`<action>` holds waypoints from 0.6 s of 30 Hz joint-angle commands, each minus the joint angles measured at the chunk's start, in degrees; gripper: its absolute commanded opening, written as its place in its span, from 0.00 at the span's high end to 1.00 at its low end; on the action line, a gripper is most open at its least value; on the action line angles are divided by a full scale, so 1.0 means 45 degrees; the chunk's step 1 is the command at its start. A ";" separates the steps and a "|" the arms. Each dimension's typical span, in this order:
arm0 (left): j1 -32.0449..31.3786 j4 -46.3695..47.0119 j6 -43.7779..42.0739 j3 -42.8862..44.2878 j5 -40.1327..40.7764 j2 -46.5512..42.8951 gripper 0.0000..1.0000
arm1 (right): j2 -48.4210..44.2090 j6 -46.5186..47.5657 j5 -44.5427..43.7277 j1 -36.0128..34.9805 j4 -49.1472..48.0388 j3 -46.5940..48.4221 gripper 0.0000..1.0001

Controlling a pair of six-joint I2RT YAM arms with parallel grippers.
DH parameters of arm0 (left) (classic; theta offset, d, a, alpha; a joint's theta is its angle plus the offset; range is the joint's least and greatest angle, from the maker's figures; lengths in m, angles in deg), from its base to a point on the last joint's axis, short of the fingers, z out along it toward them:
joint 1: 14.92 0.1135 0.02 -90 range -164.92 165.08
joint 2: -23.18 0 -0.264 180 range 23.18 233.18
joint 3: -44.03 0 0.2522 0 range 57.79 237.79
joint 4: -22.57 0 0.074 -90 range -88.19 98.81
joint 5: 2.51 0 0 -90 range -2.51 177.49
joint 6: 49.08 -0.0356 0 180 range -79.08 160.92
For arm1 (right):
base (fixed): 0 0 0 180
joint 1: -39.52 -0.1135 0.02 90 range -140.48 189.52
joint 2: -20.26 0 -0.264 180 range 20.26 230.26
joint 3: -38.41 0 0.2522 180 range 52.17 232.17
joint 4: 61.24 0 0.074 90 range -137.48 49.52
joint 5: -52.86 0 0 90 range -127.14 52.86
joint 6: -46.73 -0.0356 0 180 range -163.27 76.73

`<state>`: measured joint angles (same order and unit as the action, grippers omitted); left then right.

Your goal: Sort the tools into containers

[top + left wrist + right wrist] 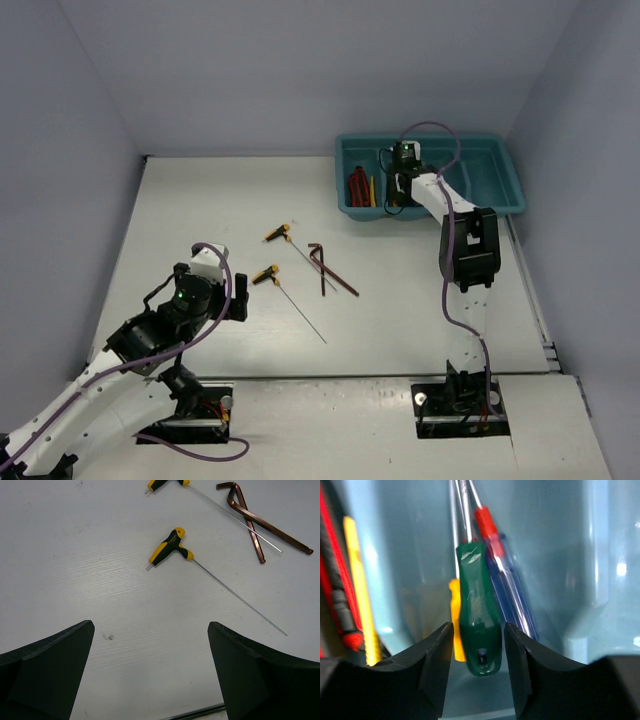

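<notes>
Only part of the sorting looks done. The teal tray [505, 190], at one o'clock on the worktop [200, 200], holds the red-handled pliers [357, 186] and a thin yellow screwdriver [373, 190] at its nine o'clock end. A green-handled screwdriver [479, 630] lies further in, beside a blue one [515, 605].

The right jaws stand partly apart on either side of the green handle; I cannot tell whether they pinch it.

Two T-handles [277, 234] [266, 274] and two brown hex keys [322, 262] are left mid-worktop, at seven o'clock from the tray.

The left jaws gape wide and empty, with the nearer T-handle at their twelve o'clock.
</notes>
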<state>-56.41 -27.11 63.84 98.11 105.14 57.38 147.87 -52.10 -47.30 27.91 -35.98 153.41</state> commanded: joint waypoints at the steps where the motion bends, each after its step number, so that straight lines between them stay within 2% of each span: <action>1: 0.0081 0.0403 -0.0192 0.0525 0.0323 0.0089 0.03 | -0.1576 0.0630 -0.0086 -0.0104 -0.0524 0.0861 0.52; 7: 0.0081 0.0403 -0.0134 0.0514 0.0486 0.0057 0.03 | -0.4112 0.1782 -0.0125 -0.1252 -0.0524 0.0347 0.50; 12: 0.0081 0.0383 -0.0075 0.0533 0.0550 0.0096 0.03 | -0.5998 0.1797 -0.0234 -0.2810 -0.0544 -0.1249 0.52; 18: 0.0081 0.0383 0.0014 0.0514 0.0421 0.0057 0.03 | -0.7492 0.1186 0.0761 -0.4478 -0.0544 -0.4139 0.65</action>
<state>-56.41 -27.16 63.86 98.11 106.41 57.29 115.95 -46.08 -46.20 10.28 -39.37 142.06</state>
